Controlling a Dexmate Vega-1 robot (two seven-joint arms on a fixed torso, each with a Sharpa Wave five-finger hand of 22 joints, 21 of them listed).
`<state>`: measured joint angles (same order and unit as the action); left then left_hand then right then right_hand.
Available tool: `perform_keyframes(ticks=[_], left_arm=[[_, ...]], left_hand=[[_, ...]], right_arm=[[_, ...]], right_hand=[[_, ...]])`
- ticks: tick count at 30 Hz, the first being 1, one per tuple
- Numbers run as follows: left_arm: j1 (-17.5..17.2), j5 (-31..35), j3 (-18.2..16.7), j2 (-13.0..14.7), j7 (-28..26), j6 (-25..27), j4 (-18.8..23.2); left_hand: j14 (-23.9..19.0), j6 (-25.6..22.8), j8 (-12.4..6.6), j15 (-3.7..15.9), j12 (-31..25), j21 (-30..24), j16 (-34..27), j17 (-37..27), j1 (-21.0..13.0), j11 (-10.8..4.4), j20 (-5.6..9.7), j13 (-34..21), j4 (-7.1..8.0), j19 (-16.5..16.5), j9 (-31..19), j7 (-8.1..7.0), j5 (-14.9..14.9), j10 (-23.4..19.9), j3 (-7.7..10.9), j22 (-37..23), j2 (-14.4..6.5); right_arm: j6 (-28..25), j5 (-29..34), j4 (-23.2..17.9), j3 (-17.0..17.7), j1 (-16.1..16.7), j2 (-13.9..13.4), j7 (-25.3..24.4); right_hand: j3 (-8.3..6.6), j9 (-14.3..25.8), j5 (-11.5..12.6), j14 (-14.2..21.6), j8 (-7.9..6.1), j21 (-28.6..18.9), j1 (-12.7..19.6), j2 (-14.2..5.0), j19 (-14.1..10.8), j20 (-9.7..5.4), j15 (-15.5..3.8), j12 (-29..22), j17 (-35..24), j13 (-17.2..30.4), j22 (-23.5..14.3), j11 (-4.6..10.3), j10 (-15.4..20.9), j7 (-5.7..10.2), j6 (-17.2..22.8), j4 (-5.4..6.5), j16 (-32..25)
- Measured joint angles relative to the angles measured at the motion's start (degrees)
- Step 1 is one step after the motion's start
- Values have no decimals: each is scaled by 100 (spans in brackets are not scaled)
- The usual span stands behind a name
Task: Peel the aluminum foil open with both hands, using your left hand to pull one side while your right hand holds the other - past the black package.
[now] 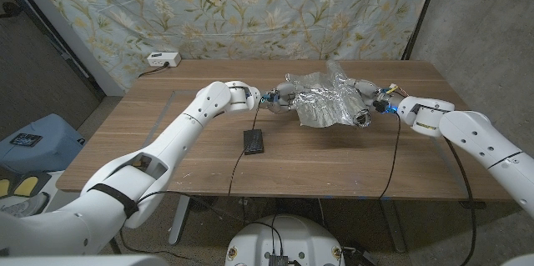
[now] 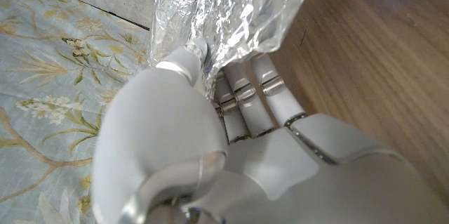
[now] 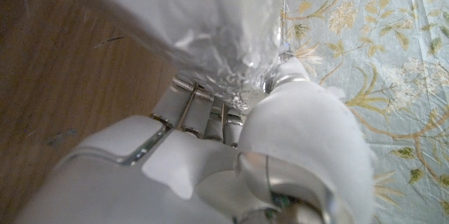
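Observation:
A crumpled sheet of aluminum foil point(image 1: 325, 99) is stretched above the far middle of the wooden table point(image 1: 167, 153). My left hand point(image 1: 280, 97) pinches its left edge, and my right hand point(image 1: 367, 99) grips its right edge. In the left wrist view the foil point(image 2: 224, 13) is clamped between my thumb and fingers point(image 2: 245, 90). In the right wrist view the foil point(image 3: 210, 27) is likewise held by my right hand point(image 3: 231, 133). The black package point(image 1: 254, 140) lies flat on the table, nearer than the foil and below my left hand.
A white power strip point(image 1: 163, 59) sits at the table's far left corner. A floral curtain point(image 1: 250, 7) hangs behind the table. Black cables point(image 1: 392, 162) run over the near edge. Bare wood stretches across the table's left part and front.

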<state>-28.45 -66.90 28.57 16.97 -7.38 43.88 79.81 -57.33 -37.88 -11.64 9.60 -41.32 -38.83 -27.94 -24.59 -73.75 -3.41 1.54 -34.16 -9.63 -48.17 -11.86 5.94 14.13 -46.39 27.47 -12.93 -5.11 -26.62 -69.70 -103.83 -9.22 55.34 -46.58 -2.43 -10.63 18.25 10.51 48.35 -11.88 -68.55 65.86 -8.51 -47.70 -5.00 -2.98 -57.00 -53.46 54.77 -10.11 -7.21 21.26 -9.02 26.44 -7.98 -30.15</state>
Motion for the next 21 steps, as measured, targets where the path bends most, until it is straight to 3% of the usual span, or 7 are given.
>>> perform_keyframes(ticks=[6, 10, 11, 12, 19, 21], left_arm=[[-58, 23, -1, 93, -26, -22, 171], [-98, 33, -20, 161, -70, -44, 302], [-106, 56, -23, 177, -114, -70, 331], [-112, 56, -26, 190, -114, -70, 353], [-154, 110, -37, 267, -232, -129, 493], [-169, 119, -40, 292, -261, -142, 537]], left_hand=[[0, -1, 0, -1, 17, -29, 21, -18, -15, 0, 20, -15, 0, 20, 0, -1, 0, 0, 0, 0, -15], [0, -1, 0, -1, 18, -45, 43, -27, -23, -3, 18, -32, -17, 21, -25, -1, 0, 3, -17, 0, -21], [-1, -1, 22, -1, 19, -60, 43, -27, -23, -12, -2, -32, -25, 41, -28, -1, 0, 12, -24, 1, -21], [0, -1, 22, -1, 19, -84, 43, -27, -23, -12, -2, -32, -25, 42, -29, -1, 0, 12, -24, 0, -22], [-1, -10, 22, -2, 17, -120, 43, -53, -23, -11, 21, -32, -1, 63, -28, -10, -40, 11, -48, 1, -21], [-1, -10, 22, -2, 5, -133, 43, -53, -23, -11, 30, -32, -1, 72, -28, -10, -40, 11, -48, 1, -21]], right_arm=[[83, -338, 188, 1, -2, 64, 418], [135, -441, 284, 1, -19, 102, 603], [147, -455, 378, -8, -32, 131, 641], [165, -468, 378, -8, -32, 131, 685], [253, -519, 568, -33, -42, 191, 902], [290, -541, 634, -35, -41, 216, 994]], right_hand=[[-8, 25, -16, -21, -23, 35, -22, -21, 29, 28, -22, 0, 18, -155, 12, 0, 0, 1, 1, -8, 106], [-9, 29, -17, -42, -23, 111, -63, -29, 185, 33, -44, 117, 164, -314, 21, 1, 0, 0, 21, -8, 276], [-35, 28, -19, -60, -23, 146, -117, -36, 216, 50, -62, 161, 229, -377, 23, 1, 0, 0, 22, -33, 344], [-139, 27, -21, -71, -23, 167, -153, -30, 301, 35, -75, 198, 275, -423, 24, 1, 0, 0, 22, 29, 400], [-168, -3, -39, -81, -23, 333, -274, 5, 521, 49, -205, 411, 584, -762, 53, 76, 139, 5, 44, 39, 721], [-262, -18, -39, -84, -23, 391, -295, 25, 550, 59, -225, 476, 655, -849, 53, 94, 158, 19, 59, 104, 800]])
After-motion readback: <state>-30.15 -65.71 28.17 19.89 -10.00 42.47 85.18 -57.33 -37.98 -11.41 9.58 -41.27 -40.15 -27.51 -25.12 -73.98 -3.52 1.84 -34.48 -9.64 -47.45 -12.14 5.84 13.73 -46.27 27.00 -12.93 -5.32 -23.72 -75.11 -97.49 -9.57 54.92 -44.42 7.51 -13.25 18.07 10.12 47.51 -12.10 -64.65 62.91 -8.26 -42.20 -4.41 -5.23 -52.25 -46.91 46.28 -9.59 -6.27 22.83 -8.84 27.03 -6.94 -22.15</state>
